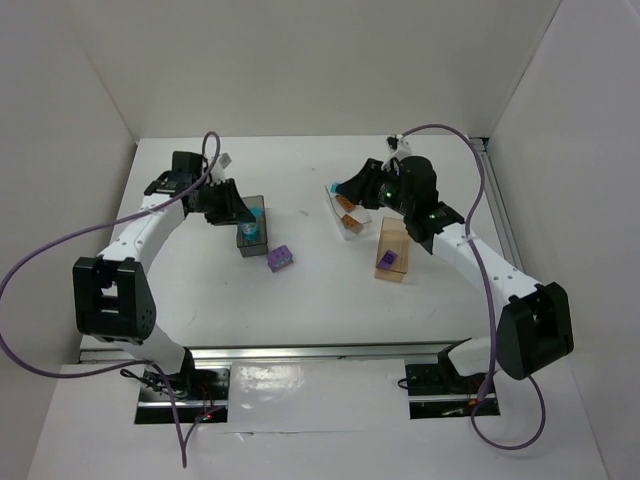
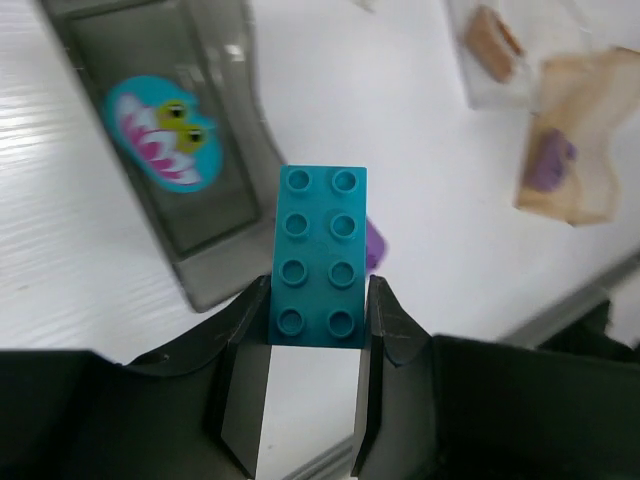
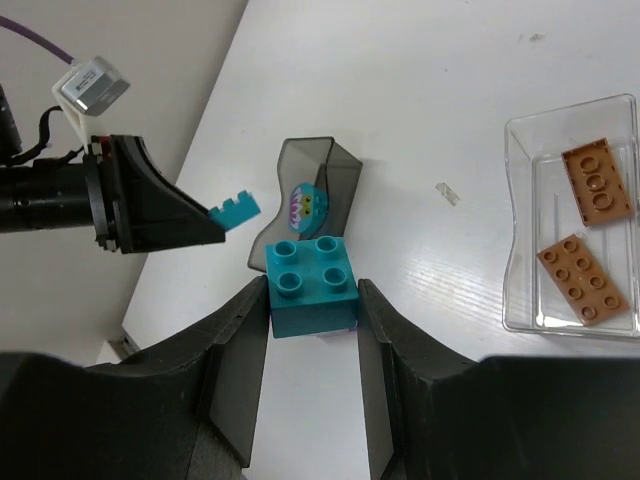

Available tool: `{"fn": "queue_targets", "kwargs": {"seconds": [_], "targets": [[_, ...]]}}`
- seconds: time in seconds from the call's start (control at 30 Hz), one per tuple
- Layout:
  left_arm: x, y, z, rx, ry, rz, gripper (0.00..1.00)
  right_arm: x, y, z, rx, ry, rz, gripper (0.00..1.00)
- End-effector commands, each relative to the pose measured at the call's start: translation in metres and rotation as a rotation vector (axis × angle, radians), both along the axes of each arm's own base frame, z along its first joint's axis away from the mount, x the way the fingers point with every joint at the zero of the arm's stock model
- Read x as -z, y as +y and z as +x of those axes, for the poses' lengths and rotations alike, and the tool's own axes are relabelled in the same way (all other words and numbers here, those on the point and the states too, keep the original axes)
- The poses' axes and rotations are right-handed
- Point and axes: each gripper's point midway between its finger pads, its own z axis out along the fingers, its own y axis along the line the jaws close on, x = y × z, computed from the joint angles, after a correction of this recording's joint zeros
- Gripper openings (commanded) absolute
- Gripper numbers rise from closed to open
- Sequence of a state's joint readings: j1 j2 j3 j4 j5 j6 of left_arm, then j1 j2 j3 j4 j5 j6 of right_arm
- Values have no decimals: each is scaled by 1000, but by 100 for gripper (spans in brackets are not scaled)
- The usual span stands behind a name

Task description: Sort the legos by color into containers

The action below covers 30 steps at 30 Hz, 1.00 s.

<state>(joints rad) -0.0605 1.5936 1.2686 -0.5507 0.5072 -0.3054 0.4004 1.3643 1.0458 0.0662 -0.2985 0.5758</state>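
Observation:
My left gripper [image 2: 318,292] is shut on a long cyan brick [image 2: 320,255] and holds it in the air by the smoky grey container [image 2: 175,150]; in the top view the gripper [image 1: 243,215] sits over that container [image 1: 250,225]. My right gripper [image 3: 312,300] is shut on a square cyan brick [image 3: 308,285], held in the air near the clear container [image 3: 520,240], which holds two orange-brown plates [image 3: 583,280]. One purple brick [image 1: 280,260] lies on the table. Another purple brick [image 1: 390,262] lies in the tan container [image 1: 392,250].
The grey container has a loose cyan piece with a cartoon print in it. White walls close in the table at the back and both sides. A purple cable [image 1: 40,260] loops off the left arm. The table's front edge [image 1: 320,350] runs above the arm bases.

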Motion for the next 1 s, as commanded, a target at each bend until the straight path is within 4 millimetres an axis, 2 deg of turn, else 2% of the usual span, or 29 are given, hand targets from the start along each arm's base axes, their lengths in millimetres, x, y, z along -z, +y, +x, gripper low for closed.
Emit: {"fn": "queue_targets", "kwargs": {"seconds": [0.0,0.1,0.2,0.3,0.37,0.4,0.43,0.5,0.53,0.57,0.6,0.67,0.73,0.77,0.8,0.87,0.9,0.93,0.97], "targets": [[-3,27,26,-234,-42,122,0,-6,-7,-1,24,-21,-20,10],[10,36,37,-303,-7,158,0,1,-7,-1,21,-7,-37,10],[15,39,53,-334,-14,193,0,2,-6,-3,9,-1,-48,11],[25,37,60,-332,24,219,0,4,-3,-3,-3,1,-59,12],[33,39,61,-337,45,234,22,3,4,-5,-24,1,-57,12],[37,36,60,-320,49,242,33,12,8,-6,-37,14,-77,12],[37,36,60,-320,49,242,54,8,13,-5,-48,9,-75,12],[36,30,59,-304,49,233,72,12,35,-8,-100,4,-112,13],[28,30,61,-299,25,233,79,17,43,-11,-115,15,-133,13],[26,26,60,-290,24,233,86,10,51,-8,-118,-2,-142,13],[21,26,60,-292,12,229,87,21,69,-12,-161,8,-162,13],[2,26,63,-289,-31,223,89,29,84,-13,-185,23,-176,15],[-12,31,60,-308,-45,241,89,37,108,-10,-221,23,-196,15],[-34,34,62,-332,-86,237,89,42,116,-9,-226,32,-207,15],[-44,37,60,-346,-102,247,87,50,129,-2,-238,37,-232,15],[-60,58,54,-447,-102,263,86,63,148,-3,-265,43,-280,15],[-79,74,51,-503,-133,258,84,54,159,4,-261,18,-271,15],[-85,87,48,-555,-141,276,84,75,171,1,-292,40,-307,15],[-96,101,41,-614,-149,269,84,84,179,10,-279,37,-335,16]]}}
